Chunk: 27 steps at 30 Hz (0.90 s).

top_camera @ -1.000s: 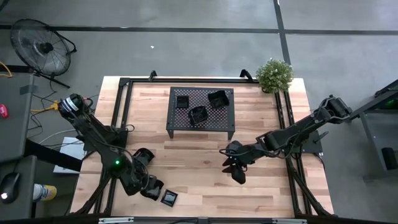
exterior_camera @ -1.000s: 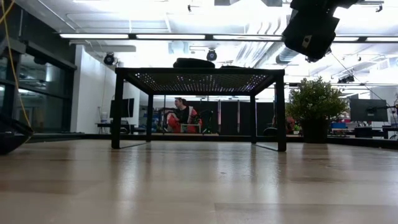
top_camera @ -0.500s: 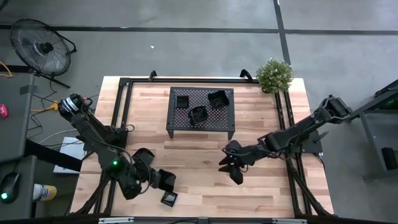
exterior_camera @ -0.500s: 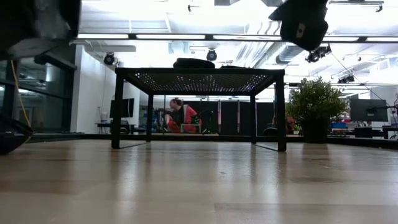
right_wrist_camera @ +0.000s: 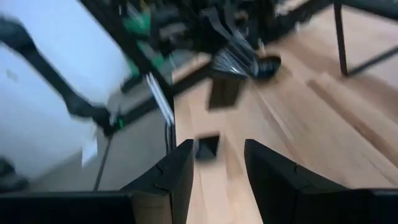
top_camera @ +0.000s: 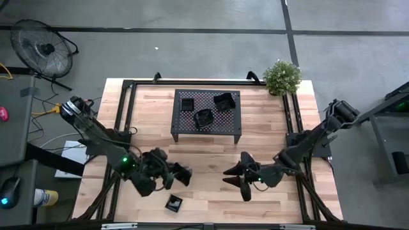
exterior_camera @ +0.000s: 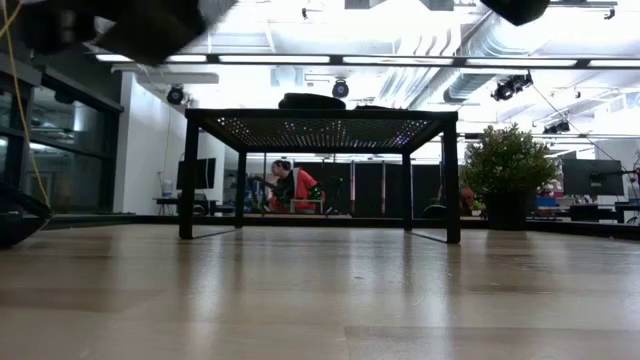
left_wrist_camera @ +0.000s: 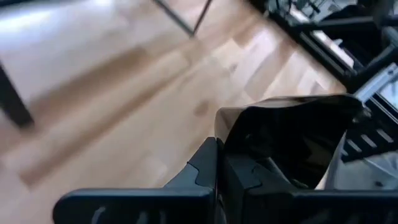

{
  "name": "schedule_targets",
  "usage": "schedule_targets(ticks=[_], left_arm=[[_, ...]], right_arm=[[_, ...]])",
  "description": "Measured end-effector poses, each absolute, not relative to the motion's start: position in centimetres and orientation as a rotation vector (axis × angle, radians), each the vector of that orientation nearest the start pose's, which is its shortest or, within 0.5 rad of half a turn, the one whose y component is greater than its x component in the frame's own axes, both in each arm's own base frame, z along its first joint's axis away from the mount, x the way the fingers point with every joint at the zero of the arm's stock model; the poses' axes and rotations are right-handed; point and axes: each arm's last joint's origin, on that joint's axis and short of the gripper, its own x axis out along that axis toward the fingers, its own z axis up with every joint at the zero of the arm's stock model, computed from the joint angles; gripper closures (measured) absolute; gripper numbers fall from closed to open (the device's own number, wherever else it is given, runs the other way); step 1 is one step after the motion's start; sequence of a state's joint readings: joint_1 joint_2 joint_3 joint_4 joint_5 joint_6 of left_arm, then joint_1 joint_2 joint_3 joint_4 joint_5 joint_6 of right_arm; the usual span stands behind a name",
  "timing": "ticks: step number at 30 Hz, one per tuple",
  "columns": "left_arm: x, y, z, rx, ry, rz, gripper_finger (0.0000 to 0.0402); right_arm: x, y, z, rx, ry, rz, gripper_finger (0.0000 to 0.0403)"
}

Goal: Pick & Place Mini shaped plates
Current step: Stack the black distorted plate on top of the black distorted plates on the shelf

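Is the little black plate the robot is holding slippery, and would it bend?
The small black plate in the left gripper looks glossy, so it is probably a bit slippery. It keeps its shape though gripped at just one edge, so it is likely stiff, not floppy. It seems light for its size, and might chip if dropped.

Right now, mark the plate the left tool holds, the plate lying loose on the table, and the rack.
held plate [left_wrist_camera: 292, 140], left wrist view, glossy inner face.
loose plate [top_camera: 173, 203], high view, its middle.
rack [top_camera: 206, 130], high view, mesh top's near edge.
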<state>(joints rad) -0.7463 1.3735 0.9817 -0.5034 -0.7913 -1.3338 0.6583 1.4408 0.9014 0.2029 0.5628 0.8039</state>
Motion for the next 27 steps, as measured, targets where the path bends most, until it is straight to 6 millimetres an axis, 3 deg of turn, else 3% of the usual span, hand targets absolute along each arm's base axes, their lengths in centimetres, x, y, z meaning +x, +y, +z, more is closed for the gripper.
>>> schedule_targets(ticks=[6,14,17,21,27], left_arm=[[23.4,-15.4,26.3,-0.548,0.42,0.438,0.0401],[24.5,-15.1,27.4,-0.397,0.325,0.41,0.0401],[24.5,-15.0,27.5,-0.347,0.302,0.444,0.0401],[24.5,-14.8,27.6,-0.321,0.262,0.5,0.0401],[24.4,-14.5,27.9,-0.266,0.193,0.587,0.0401]], right_arm=[[27.6,20.5,25.9,0.52,0.157,-0.09,0.0265],[33.9,23.4,27.4,0.275,0.106,-0.278,0.0265],[35.5,24.2,27.8,0.212,0.102,-0.367,0.0265],[36.2,25.0,28.3,0.137,0.113,-0.494,0.0265],[35.2,26.0,29.5,0.079,0.036,-0.707,0.0265]])
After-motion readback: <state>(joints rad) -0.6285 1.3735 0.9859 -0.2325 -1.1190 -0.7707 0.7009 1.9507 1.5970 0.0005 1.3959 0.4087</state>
